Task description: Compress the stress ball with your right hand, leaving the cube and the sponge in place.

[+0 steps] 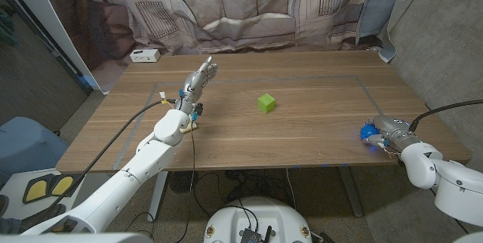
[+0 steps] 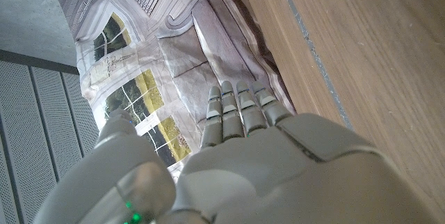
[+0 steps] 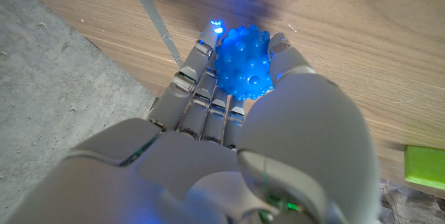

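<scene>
A knobbly blue stress ball (image 3: 243, 62) sits at the table's right front, where my right hand (image 1: 386, 131) grips it between fingers and thumb; in the head view the ball (image 1: 368, 132) peeks out blue at the hand's left side. The right hand (image 3: 229, 113) shows from behind with the ball lit blue. A green cube (image 1: 266, 103) stands on the wooden table (image 1: 302, 145) near the middle, well left of that hand; it also shows as a green edge (image 3: 424, 166). My left hand (image 1: 198, 81) is raised at the table's left, fingers straight and together, holding nothing (image 2: 240, 113).
A white box (image 1: 145, 56) lies at the table's far left corner. Grey tape lines (image 1: 362, 84) mark a rectangle on the tabletop. A printed curtain (image 1: 249, 5) hangs behind the table, and cables run along the left arm.
</scene>
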Available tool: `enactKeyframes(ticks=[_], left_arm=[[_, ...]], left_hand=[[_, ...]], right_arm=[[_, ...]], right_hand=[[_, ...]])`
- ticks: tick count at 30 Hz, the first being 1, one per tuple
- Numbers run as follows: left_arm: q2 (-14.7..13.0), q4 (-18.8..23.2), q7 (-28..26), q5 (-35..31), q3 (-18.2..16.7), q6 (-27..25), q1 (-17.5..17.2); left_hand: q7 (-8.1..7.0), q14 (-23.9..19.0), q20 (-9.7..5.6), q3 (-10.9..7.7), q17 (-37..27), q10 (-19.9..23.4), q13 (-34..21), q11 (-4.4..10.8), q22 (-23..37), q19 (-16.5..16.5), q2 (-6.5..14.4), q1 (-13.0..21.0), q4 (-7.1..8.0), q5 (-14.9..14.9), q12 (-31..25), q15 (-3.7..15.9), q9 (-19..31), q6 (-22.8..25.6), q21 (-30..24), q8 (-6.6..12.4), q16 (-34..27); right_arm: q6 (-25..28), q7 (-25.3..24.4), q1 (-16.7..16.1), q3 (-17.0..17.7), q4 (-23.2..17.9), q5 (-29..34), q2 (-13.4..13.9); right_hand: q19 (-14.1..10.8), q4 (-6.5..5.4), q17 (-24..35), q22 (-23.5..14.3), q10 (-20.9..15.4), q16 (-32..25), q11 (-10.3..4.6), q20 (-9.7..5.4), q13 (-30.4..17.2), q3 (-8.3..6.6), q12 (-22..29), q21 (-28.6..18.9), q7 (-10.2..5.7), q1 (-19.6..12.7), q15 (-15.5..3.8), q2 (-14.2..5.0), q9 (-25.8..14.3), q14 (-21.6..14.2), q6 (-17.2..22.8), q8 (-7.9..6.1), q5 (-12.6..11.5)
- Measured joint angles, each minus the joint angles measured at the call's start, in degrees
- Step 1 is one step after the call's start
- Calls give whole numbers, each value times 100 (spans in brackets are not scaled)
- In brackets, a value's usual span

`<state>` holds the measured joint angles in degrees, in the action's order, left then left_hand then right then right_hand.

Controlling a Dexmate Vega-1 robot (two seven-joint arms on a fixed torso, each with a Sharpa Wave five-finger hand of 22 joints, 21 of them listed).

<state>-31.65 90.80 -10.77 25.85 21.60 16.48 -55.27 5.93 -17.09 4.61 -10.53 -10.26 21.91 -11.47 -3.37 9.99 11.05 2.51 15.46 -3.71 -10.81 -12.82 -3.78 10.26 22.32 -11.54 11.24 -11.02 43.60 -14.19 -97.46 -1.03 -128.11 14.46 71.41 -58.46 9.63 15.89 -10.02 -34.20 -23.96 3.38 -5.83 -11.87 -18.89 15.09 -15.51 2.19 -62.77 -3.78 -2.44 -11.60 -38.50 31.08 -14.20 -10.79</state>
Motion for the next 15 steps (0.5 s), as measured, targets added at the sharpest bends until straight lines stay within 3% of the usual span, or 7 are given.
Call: enactKeyframes(ticks=[15], left_arm=[[-10,4,-5,1,-22,24,-17]], left_hand=[[-21,0,0,0,0,0,-14,0,0,0,0,0,0,0,0,0,0,20,0,0,0]], right_arm=[[-91,-234,-229,236,-128,332,-195]], right_hand=[[1,-57,-1,1,-30,1,-31,0,0,58,0,0,-10,-67,10,-6,0,-9,90,0,0]])
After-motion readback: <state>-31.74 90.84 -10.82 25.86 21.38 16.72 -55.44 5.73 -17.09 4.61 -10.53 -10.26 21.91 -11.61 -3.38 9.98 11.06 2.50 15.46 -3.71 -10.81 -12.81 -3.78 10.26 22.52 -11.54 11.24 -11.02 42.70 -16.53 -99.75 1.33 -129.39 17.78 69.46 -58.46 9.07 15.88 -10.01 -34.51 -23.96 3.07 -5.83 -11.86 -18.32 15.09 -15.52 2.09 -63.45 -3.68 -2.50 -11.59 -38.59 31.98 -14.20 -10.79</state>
